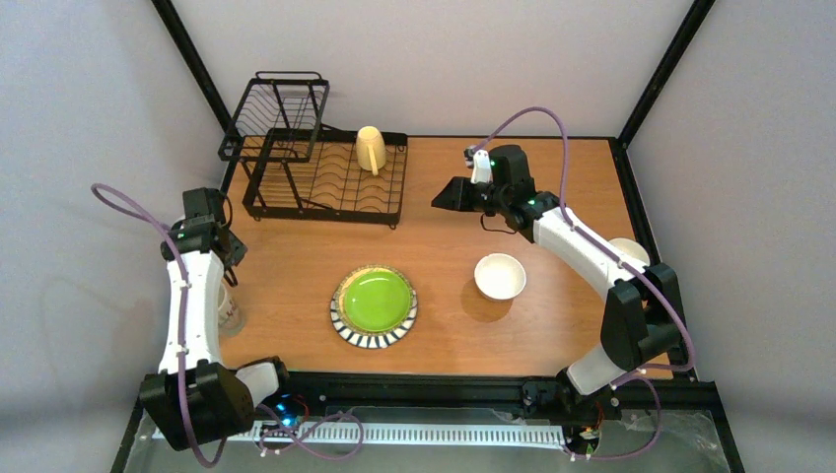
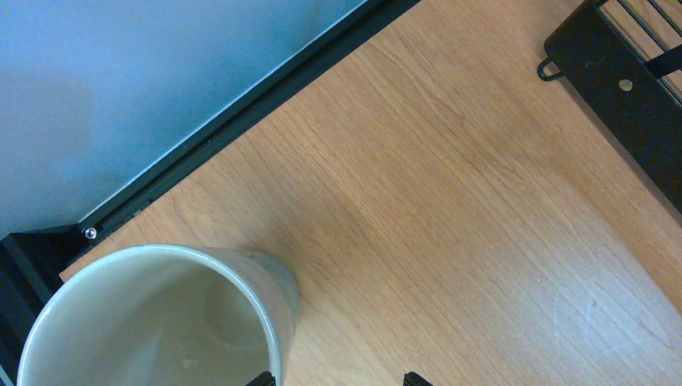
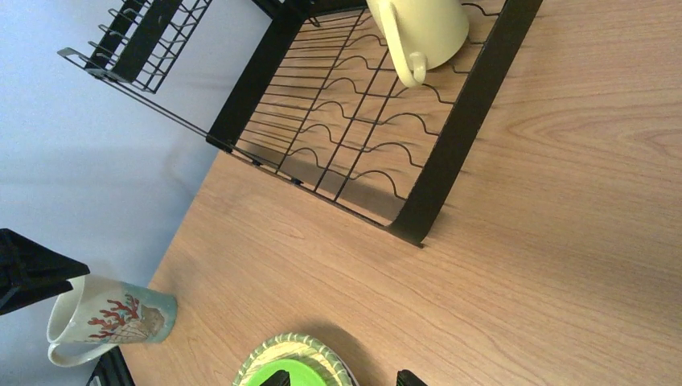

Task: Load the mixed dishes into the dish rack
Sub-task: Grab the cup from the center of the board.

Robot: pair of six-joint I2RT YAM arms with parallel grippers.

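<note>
Closest sat a coral-print mug beside my left pincer, spread empty; my right pincer gaped too.

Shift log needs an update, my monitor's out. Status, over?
Open and empty: left gripper, right gripper. One cream mug in dish rack; green plate, white bowl, coral-print mug on table. Nothing in the way at rack.
</note>
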